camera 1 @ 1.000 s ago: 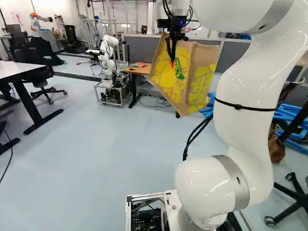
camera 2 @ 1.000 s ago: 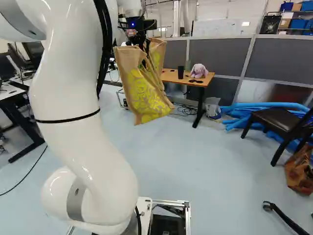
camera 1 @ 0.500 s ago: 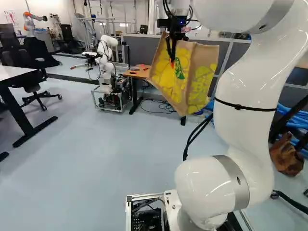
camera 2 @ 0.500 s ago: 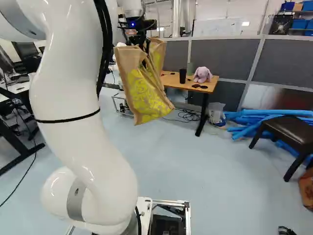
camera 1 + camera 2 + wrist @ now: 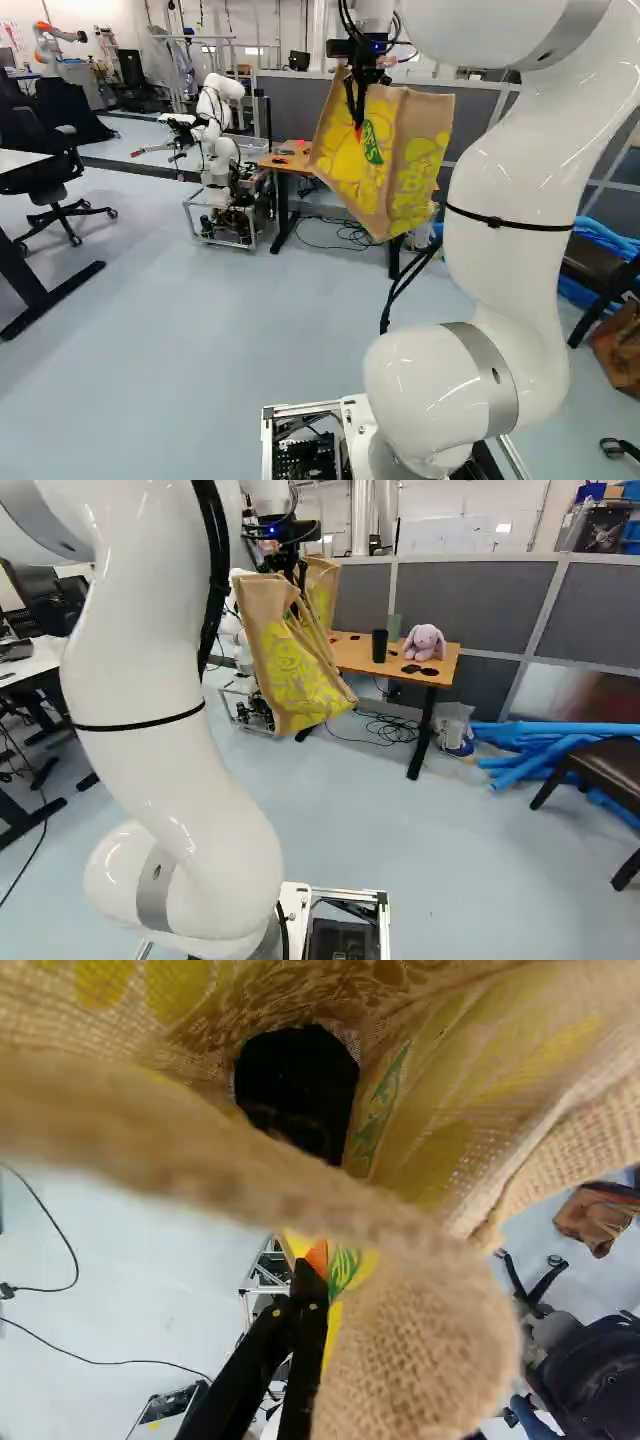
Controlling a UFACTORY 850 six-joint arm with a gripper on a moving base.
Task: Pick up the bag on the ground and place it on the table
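Your landmark: one wooden table (image 5: 356,660). Item, the bag (image 5: 298,675), jute-brown with yellow print, off the floor and hanging in the air on your side of the table, not set on it. Item, your gripper (image 5: 357,122), fingers closed together on the bag, its weight slung beneath them. Item, on the table: a black cup (image 5: 379,646), a plush rabbit (image 5: 425,644) (lilac, long-eared, sitting up for you) and dark glasses (image 5: 420,670). Item, below the table, loose cables (image 5: 390,730); right of it in your right base view, blue tubes (image 5: 550,742); behind it, a grey partition (image 5: 460,600).
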